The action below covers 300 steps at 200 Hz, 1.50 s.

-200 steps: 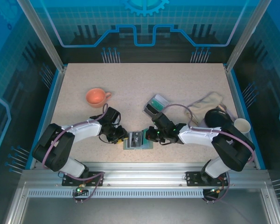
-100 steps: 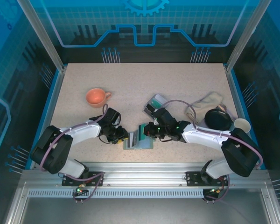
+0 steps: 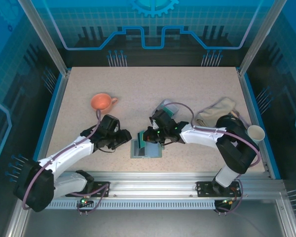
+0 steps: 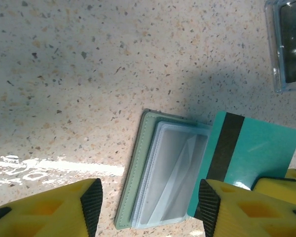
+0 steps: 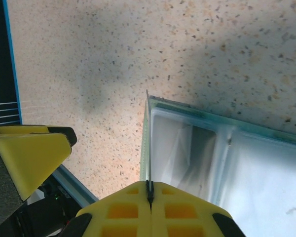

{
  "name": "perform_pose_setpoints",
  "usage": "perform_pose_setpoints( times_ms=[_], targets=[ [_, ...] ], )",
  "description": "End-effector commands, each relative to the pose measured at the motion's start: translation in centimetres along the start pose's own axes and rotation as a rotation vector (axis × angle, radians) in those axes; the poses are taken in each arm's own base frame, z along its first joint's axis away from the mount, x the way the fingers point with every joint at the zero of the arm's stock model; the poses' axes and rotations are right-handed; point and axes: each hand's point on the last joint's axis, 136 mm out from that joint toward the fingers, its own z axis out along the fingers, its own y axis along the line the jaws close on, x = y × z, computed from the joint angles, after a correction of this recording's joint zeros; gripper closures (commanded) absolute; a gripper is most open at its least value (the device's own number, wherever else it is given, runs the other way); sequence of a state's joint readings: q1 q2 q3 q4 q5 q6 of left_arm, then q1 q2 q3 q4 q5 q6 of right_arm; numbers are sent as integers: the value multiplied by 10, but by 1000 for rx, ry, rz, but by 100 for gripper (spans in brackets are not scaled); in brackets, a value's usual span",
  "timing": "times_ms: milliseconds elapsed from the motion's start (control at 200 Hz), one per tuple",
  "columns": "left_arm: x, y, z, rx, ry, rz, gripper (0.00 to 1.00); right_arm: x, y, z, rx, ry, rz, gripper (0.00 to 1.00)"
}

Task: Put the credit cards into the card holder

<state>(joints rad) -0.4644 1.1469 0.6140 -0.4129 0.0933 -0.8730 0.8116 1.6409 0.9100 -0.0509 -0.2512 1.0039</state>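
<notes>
The left gripper (image 4: 148, 198) has opened and backed left off the flat sage-green card holder (image 4: 136, 168); the right gripper (image 5: 149, 190), clamping the thin teal credit card (image 4: 251, 150), now hovers above it.

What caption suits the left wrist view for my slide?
Teal card at the edge of the open card holder, framed by the open left gripper.

Both arms are wearing white shells over black joints, the left arm (image 3: 71, 154) and the right arm (image 3: 207, 134) each trailing a lilac cable (image 3: 176, 103); the left gripper (image 4: 149, 207) and the right gripper (image 5: 149, 190) are showing bright yellow fingers (image 4: 44, 210) moulded with square pockets; black ribbed pads (image 4: 92, 197) are lining the left pair.
</notes>
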Motion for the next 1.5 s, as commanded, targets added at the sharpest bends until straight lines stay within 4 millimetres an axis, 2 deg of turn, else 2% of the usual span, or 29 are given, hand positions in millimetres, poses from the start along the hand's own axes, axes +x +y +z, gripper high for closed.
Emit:
perform_pose_setpoints(
  times_ms=[0,20,45,135,235,485,680,905,1065,1215,1336,1496],
  targets=[
    [9,7,8,-6,48,5,43,-1,-4,-14,19,-28,-26,98],
    [10,5,10,4,61,8,44,-2,-5,-16,20,-32,-33,98],
    [12,4,13,11,75,9,44,5,-17,-15,42,-15,-30,98],
    [16,-1,23,32,120,13,47,12,-22,-14,33,5,-41,98],
    [19,-3,32,30,158,16,49,18,-36,-10,62,11,-15,98],
    [28,2,47,23,223,2,56,29,-50,5,52,36,26,98],
    [34,12,55,-13,249,-15,66,32,-51,18,12,44,56,99],
    [36,18,56,-33,253,-18,68,22,-40,1,8,-13,41,98],
    [36,19,57,-43,258,-17,74,32,-42,21,11,42,55,99],
    [36,19,56,-41,253,-17,75,39,-49,31,29,69,78,99],
    [36,21,56,-54,250,-18,76,36,-49,22,42,52,75,100],
    [35,24,55,-69,241,-17,76,20,-37,-11,62,-23,26,100]
  ],
)
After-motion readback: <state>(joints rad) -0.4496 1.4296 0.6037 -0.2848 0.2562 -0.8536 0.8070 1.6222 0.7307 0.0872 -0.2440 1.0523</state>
